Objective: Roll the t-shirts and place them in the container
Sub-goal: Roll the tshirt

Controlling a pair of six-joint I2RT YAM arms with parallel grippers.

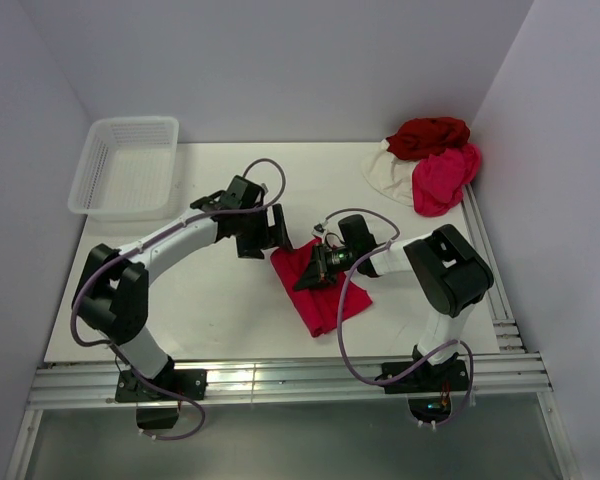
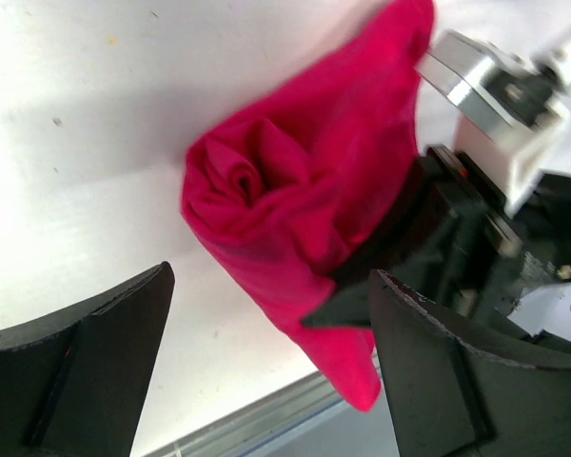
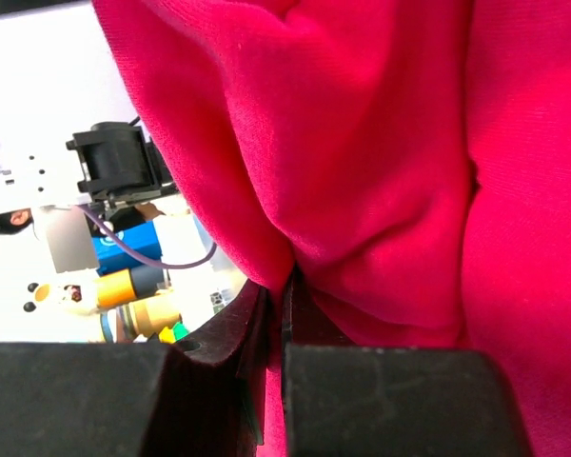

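**Top view.**
- Left gripper [image 1: 278, 240] sits mid-worktop, at the far end of the crimson t-shirt [image 1: 325, 295]. From here I cannot tell how far its fingers are open.
- Right gripper [image 1: 308, 272] lies on the same shirt from the right side. Its fingertips are lost against the cloth.
- The crimson t-shirt lies partly rolled, flat on the right, with the roll slanting from the centre toward the near edge.
- The worktop [image 1: 210, 300] is white, with pale walls on three sides and a metal rail along the near edge.
- A white mesh basket [image 1: 125, 165] stands in the far left corner.
- In the far right corner is a heap: dark red t-shirt [image 1: 427, 135] on top, pink-red t-shirt [image 1: 443, 178] beside it, and whitish t-shirt [image 1: 383, 172] partly buried under both.

**Left wrist view.**
- The left gripper's fingers [image 2: 86, 371] are spread wide, with nothing between them and no contact with the cloth.
- Beyond them, the end of the crimson t-shirt [image 2: 266, 209] shows a loose spiral of rolled layers resting on the worktop.
- The right gripper [image 2: 414, 252] bears on the roll from the right. Its body is blurred and cut off by the frame.

**Right wrist view.**
- The right gripper's fingers [image 3: 362, 381] are pressed together, pinching a fold of the crimson t-shirt [image 3: 362, 143], which fills most of the frame.
- Black and coloured hardware at the left is out of focus, and I cannot identify it.
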